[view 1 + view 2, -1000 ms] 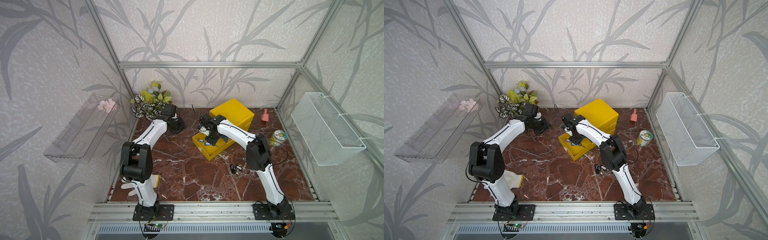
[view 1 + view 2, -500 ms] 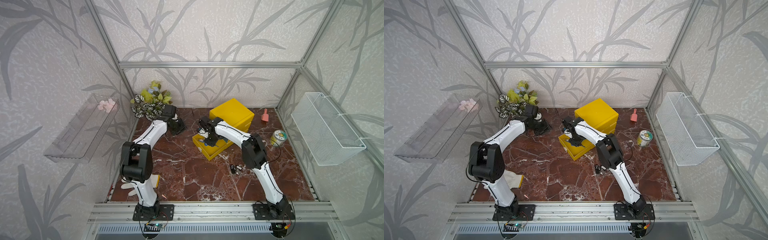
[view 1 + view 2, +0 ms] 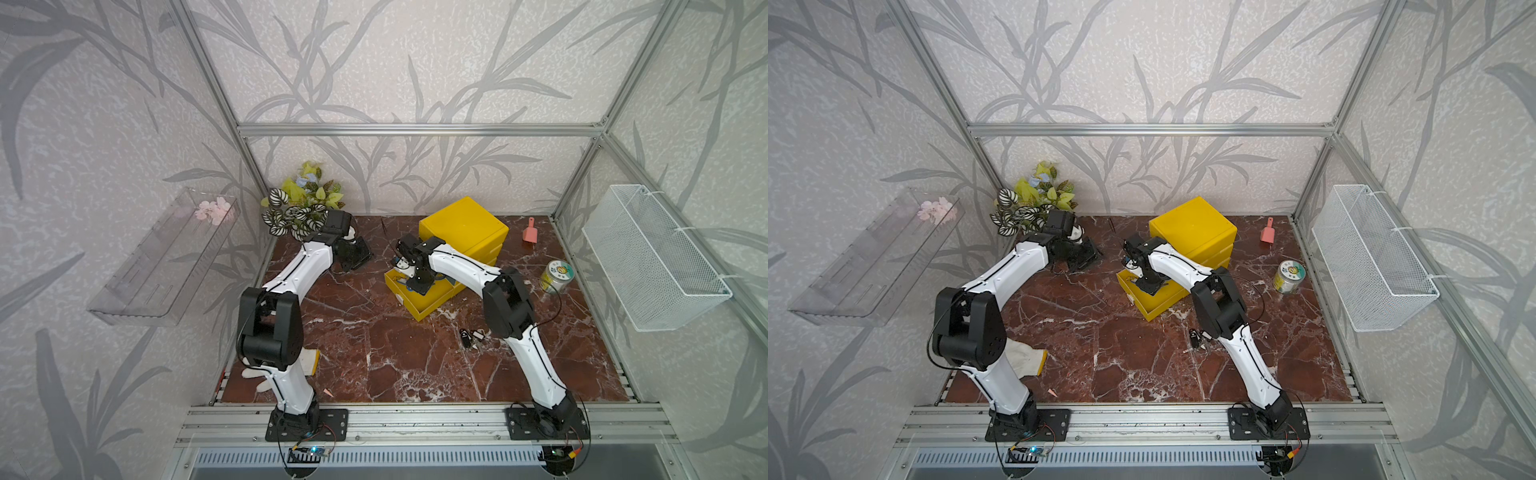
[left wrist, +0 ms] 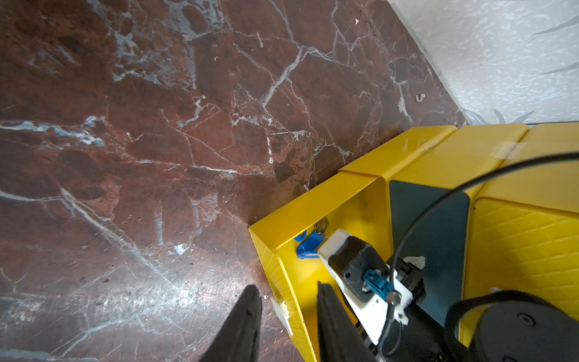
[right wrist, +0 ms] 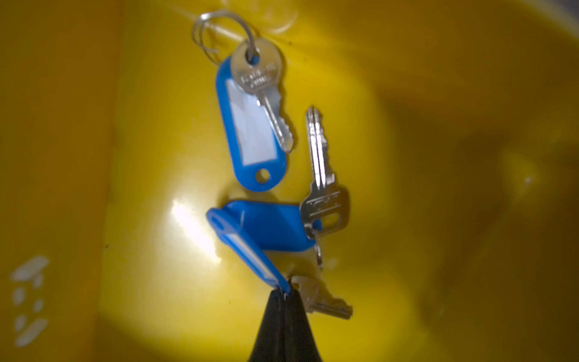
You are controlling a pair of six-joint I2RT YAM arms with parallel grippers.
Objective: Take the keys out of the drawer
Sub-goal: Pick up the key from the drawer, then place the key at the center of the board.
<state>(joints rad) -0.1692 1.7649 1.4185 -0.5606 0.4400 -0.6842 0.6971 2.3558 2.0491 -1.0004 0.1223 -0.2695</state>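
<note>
The yellow drawer (image 3: 419, 309) stands pulled out of the yellow cabinet (image 3: 463, 224). My right gripper (image 5: 285, 293) reaches down into it and is shut on the end of a blue tag (image 5: 247, 250) of the keys. That bunch's silvery key (image 5: 326, 302) hangs beside the jaws. Two more keys with blue tags (image 5: 250, 125) (image 5: 322, 175) lie on the drawer floor. Another bunch of keys (image 3: 471, 336) with black-and-white tags lies on the table by the right arm. My left gripper (image 4: 288, 285) hangs open left of the drawer (image 4: 282, 238), holding nothing.
A pink scoop (image 3: 530, 235) and a round tin (image 3: 557, 276) sit at the back right, below a white wire basket (image 3: 652, 257). A plant (image 3: 301, 208) stands in the back left corner. A glove (image 3: 309, 361) lies by the left arm's base.
My right gripper has dipped into the drawer and shut on the blue tag. The left arm has stayed where it was.
</note>
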